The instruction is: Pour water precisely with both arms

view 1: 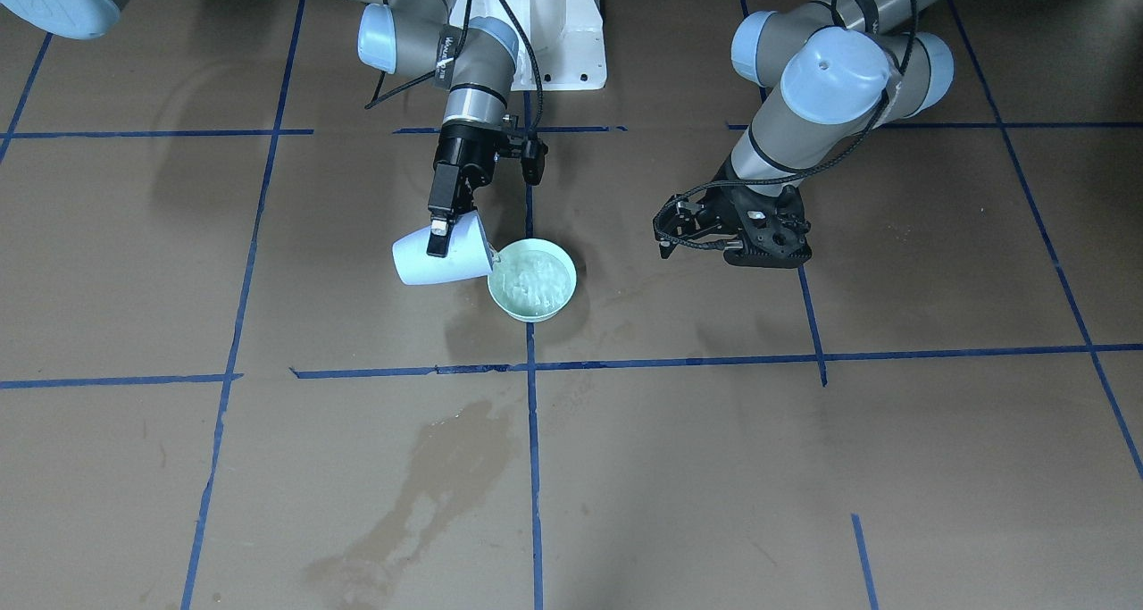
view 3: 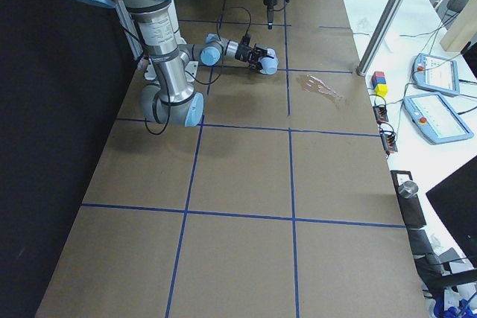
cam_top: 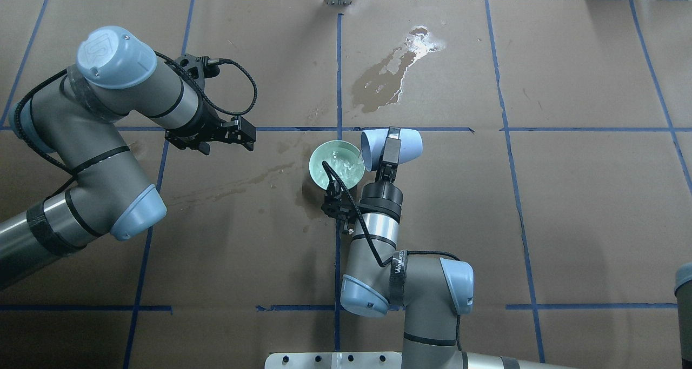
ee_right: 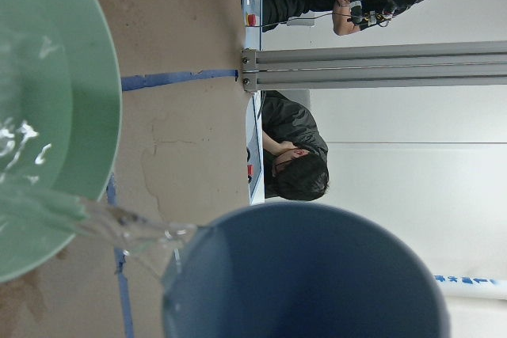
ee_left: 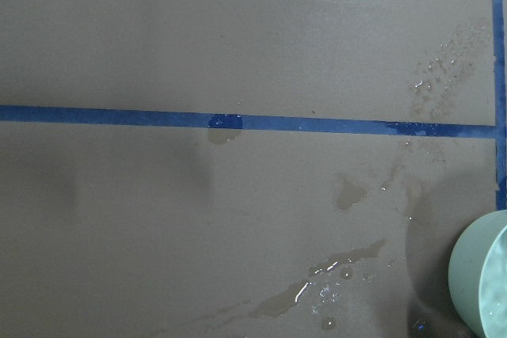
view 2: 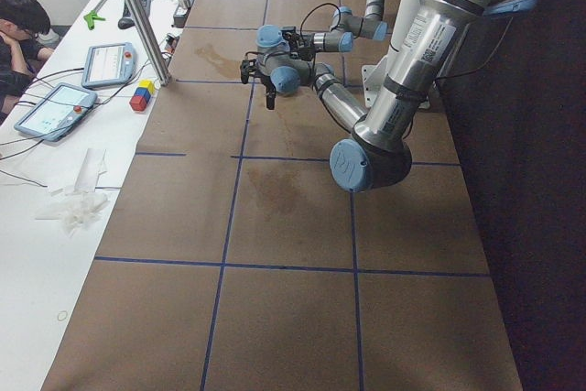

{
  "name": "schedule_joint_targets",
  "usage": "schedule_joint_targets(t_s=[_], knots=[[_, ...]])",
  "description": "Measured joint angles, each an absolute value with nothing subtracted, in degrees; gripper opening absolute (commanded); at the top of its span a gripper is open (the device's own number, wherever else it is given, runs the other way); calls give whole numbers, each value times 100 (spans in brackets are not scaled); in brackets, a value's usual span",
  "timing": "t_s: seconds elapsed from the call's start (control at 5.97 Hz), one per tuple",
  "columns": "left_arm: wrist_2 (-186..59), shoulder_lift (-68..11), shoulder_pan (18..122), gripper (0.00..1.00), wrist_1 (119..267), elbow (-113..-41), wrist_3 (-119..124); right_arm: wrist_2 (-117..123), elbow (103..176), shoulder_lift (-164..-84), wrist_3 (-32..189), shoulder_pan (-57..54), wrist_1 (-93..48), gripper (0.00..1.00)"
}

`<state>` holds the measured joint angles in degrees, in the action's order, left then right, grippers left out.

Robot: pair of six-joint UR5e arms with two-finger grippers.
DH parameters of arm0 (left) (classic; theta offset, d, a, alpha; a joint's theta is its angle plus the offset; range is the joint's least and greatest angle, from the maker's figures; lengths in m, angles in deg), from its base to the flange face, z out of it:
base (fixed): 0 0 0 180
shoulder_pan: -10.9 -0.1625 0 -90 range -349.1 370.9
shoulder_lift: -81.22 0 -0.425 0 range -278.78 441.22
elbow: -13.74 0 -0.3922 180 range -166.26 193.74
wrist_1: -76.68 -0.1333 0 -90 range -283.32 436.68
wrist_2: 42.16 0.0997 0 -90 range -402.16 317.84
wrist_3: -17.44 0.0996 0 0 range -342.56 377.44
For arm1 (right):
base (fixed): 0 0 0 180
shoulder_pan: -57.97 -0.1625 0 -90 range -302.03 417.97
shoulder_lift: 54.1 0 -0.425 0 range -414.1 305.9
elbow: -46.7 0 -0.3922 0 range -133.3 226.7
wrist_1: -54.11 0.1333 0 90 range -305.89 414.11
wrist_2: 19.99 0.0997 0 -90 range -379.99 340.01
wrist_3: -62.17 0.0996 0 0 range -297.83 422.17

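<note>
The right gripper (cam_top: 390, 142) clamps a tilted pale-blue plastic cup (cam_top: 411, 145) at 2 o'clock of the round green bowl (cam_top: 318, 161), the left gripper (cam_top: 250, 139) has its fingers apart, and faster tilting could throw water (cam_top: 340, 169) past the rim.

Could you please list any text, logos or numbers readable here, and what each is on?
"UR": embossed on a blue joint cap of the left arm.
White lettering on a black strap of the right arm: too blurred to read.
Pendant screens: too small to read.

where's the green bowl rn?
Overhead view: the green bowl sits mid-table on the central blue tape line, just left of the tilted blue cup in the right gripper.
</note>
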<state>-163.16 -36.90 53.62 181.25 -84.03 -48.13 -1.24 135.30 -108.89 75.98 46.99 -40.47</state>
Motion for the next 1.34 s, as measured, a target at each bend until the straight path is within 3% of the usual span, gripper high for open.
schedule_joint_targets(t_s=[1.34], knots=[[-16318, -3690, 5362, 100, 18127, -8431, -4854, -109, 13566, -10685, 7502, 4690, -4530, 0]])
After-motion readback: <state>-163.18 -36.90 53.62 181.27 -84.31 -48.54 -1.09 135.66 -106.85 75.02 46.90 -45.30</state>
